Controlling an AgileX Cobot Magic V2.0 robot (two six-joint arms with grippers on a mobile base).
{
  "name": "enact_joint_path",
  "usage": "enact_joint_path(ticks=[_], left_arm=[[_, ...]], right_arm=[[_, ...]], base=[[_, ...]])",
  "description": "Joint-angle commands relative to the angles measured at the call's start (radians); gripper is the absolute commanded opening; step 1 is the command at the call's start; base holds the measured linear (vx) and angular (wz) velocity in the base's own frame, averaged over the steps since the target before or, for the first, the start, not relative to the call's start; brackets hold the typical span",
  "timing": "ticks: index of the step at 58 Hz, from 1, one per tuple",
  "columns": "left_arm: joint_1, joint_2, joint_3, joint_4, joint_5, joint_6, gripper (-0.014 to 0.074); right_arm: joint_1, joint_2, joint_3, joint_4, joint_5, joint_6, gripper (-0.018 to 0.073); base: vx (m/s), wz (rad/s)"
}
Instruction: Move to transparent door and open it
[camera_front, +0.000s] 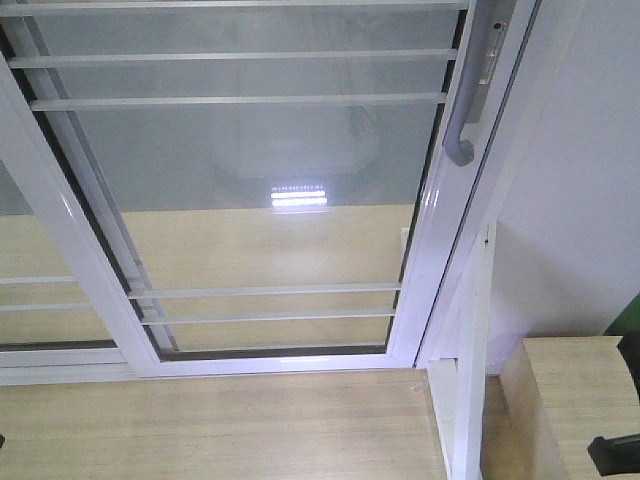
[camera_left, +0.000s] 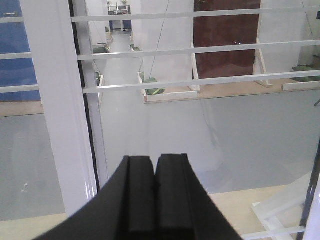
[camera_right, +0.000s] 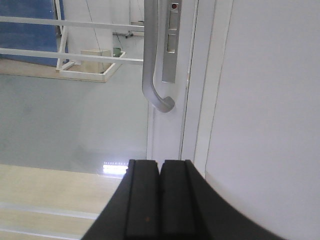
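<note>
The transparent door (camera_front: 260, 180) fills the front view: a glass panel in a glossy white frame crossed by thin white bars. Its curved grey pull handle (camera_front: 462, 115) with lock plate sits at the upper right, and shows again as the handle (camera_right: 152, 75) in the right wrist view. My right gripper (camera_right: 160, 162) is shut with nothing in it, below that handle and short of it. My left gripper (camera_left: 155, 157) is shut and empty too, facing the glass (camera_left: 210, 125) beside a white frame post (camera_left: 57, 100). Only dark parts of the grippers show at the edges of the front view.
A second white-framed glass panel (camera_front: 40, 250) overlaps on the left. A white wall (camera_front: 590, 180) stands right of the door frame post (camera_front: 470, 360). A light wooden box or step (camera_front: 570, 400) lies at the lower right, with wooden floor (camera_front: 200, 430) in front.
</note>
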Motion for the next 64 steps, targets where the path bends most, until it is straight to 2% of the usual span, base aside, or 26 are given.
enact_joint_path(ticks=[1,38,47,52,58,64], left_arm=[[-0.004,-0.005,0.008,-0.012,-0.087,-0.010,-0.0006],[-0.004,-0.005,0.008,-0.012,-0.090,-0.010,-0.0006],[-0.004,-0.005,0.006,-0.012,-0.175,-0.010,-0.0006],[-0.004,-0.005,0.006,-0.012,-0.270,-0.011,-0.0006],[-0.004,-0.005,-0.003,-0.023,-0.389,-0.050,-0.0006],[-0.005,0.014,-0.074,-0.019,-0.371,-0.077,-0.0006]], right_arm=[[-0.004,0.006,0.002,-0.001,-0.085,0.001,-0.0004],[-0.004,0.006,0.002,-0.001,-0.094,0.001,-0.0004],[-0.004,0.006,0.001,-0.003,-0.155,-0.002,-0.0004],[-0.004,0.006,0.000,-0.010,-0.272,-0.006,-0.0004],[-0.004,0.006,-0.012,-0.009,-0.404,0.004,-0.0004],[-0.004,0.032,-0.100,0.003,-0.361,0.004,-0.0004]], base=[[0.00,0.00],[0.00,0.00],[0.00,0.00],[0.00,0.00],[0.00,0.00],[0.00,0.00]])
